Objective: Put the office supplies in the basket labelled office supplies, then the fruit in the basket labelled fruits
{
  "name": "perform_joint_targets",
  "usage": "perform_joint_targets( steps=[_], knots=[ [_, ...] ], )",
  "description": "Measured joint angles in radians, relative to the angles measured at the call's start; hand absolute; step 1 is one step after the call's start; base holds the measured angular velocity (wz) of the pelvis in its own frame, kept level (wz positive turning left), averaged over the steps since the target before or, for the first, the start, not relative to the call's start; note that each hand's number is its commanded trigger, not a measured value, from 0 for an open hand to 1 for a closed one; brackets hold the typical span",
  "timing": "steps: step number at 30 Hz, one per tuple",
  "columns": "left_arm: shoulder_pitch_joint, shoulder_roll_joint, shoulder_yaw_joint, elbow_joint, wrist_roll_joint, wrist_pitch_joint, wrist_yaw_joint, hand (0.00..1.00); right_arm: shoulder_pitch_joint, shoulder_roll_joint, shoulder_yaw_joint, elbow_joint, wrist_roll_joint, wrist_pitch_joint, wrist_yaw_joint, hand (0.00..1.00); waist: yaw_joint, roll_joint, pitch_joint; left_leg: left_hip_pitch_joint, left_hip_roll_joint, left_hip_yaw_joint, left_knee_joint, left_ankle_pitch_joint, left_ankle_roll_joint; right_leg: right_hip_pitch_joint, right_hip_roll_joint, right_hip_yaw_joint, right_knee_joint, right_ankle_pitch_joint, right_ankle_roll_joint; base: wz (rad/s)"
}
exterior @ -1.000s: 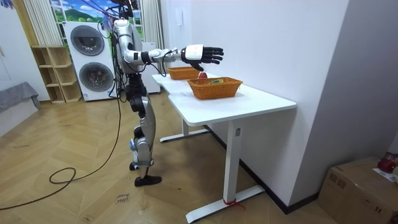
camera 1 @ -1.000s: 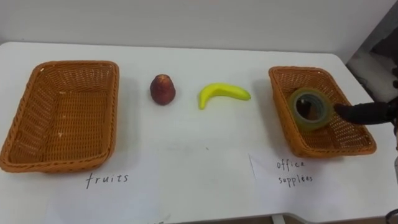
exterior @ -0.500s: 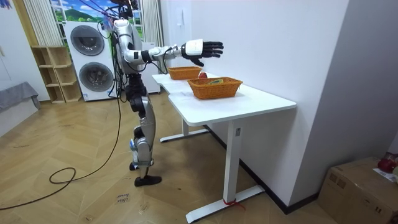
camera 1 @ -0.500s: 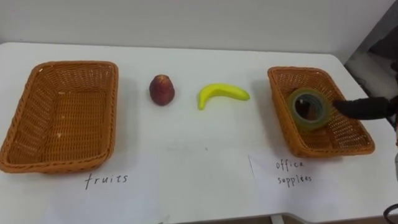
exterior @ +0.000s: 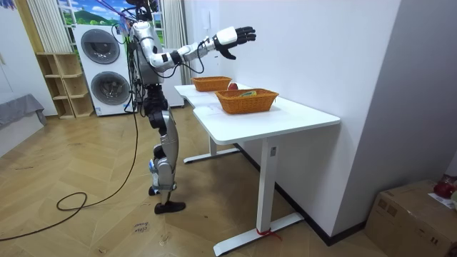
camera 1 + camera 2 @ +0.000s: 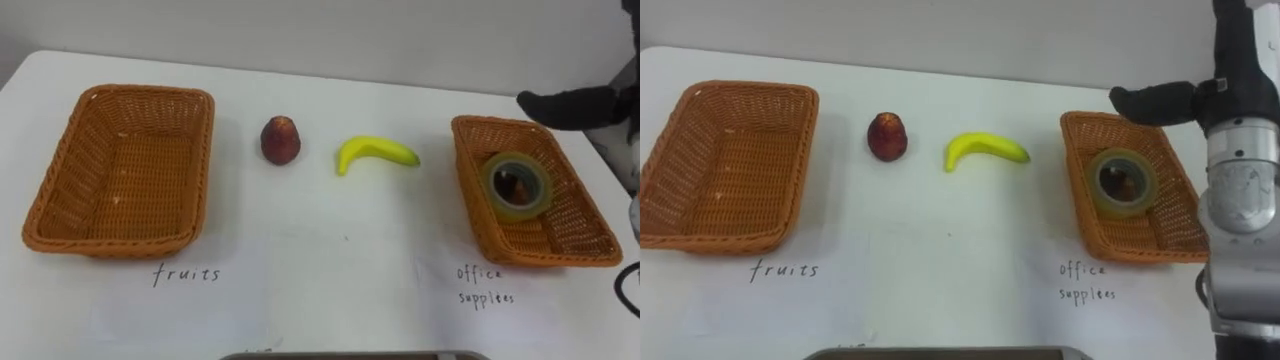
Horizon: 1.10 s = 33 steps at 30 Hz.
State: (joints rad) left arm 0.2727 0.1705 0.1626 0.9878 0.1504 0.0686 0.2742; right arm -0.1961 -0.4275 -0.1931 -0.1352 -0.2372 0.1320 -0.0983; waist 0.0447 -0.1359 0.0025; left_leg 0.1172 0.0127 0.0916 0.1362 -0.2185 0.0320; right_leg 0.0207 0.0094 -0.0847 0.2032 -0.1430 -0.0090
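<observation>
— Where is the robot's right hand?

— The right hand (image 6: 1155, 103) hangs high in the air, over the far right corner of the white table (image 6: 330, 260). Its dark fingers are stretched out and spread, and they hold nothing.

— What lies nearest beneath it?

— The right-hand rectangular brown wicker basket (image 6: 472, 195), with a handwritten label on the table just in front of it. A roll of yellowish clear tape (image 6: 517, 186) lies in the middle of that basket, its hole turned up toward the camera.

— And the fruit?

— Both pieces sit on the bare table, between the two baskets. The curved yellow banana (image 6: 375, 154) lies near the right-hand basket's left wall, apart from it. The rounded dark red fruit (image 6: 281, 139) stands farther left, apart from the banana and nearer the other basket.

— What about the other basket?

— The left-hand rectangular brown wicker basket (image 6: 130, 180) sits at the table's left end, well apart from the hand, also with a handwritten label in front of it.

— How does the robot stand?

— It stands upright at the table's long edge, its right arm reaching up and forward over the tabletop. Two stacked white washing machines (image 5: 107, 86) stand behind it, on the room view's left.
</observation>
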Motion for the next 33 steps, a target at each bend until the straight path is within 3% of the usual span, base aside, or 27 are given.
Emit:
perform_joint_targets(
  steps=[2,9,12,21,33],
  knots=[
    [0.003,0.000,0.004,0.002,0.004,0.009,0.000,0.00,-0.002,-0.011,0.004,-0.014,-0.006,0.000,0.000,0.00,0.016,-0.001,-0.0028,0.000,0.000,0.000,0.000,0.000,0.000,0.000,-0.001,-0.003,-0.001,0.000,0.000,0.00],
    [-0.005,0.008,0.001,0.040,0.013,0.018,-0.002,0.00,-0.110,-0.011,0.078,-0.014,-0.006,0.000,0.000,0.00,0.018,0.003,0.0049,-0.004,0.001,-0.009,0.009,0.000,0.000,0.007,-0.007,-0.016,-0.001,0.000,0.000,0.04],
    [-0.007,0.006,-0.003,0.042,0.021,0.019,-0.003,0.00,-0.117,-0.011,0.112,-0.003,-0.004,-0.002,0.004,0.00,0.040,0.003,0.0082,-0.005,0.002,-0.019,0.011,0.000,0.000,0.011,-0.007,-0.028,-0.002,0.000,0.000,0.10],
    [-0.014,0.005,-0.029,0.023,0.034,0.033,-0.003,0.00,-0.147,-0.011,0.192,0.083,-0.007,0.000,0.060,0.00,0.078,-0.009,0.0007,-0.021,-0.007,-0.052,0.031,0.000,0.000,0.015,-0.011,-0.051,-0.002,0.000,-0.001,0.09],
    [-0.017,0.007,-0.028,0.009,0.079,0.056,-0.005,0.00,-0.180,-0.011,0.192,0.221,0.099,-0.002,0.059,0.00,0.098,0.005,0.0101,-0.027,-0.008,-0.071,0.035,0.000,0.000,0.022,-0.019,-0.086,-0.003,0.001,-0.001,0.05]
  ],
)
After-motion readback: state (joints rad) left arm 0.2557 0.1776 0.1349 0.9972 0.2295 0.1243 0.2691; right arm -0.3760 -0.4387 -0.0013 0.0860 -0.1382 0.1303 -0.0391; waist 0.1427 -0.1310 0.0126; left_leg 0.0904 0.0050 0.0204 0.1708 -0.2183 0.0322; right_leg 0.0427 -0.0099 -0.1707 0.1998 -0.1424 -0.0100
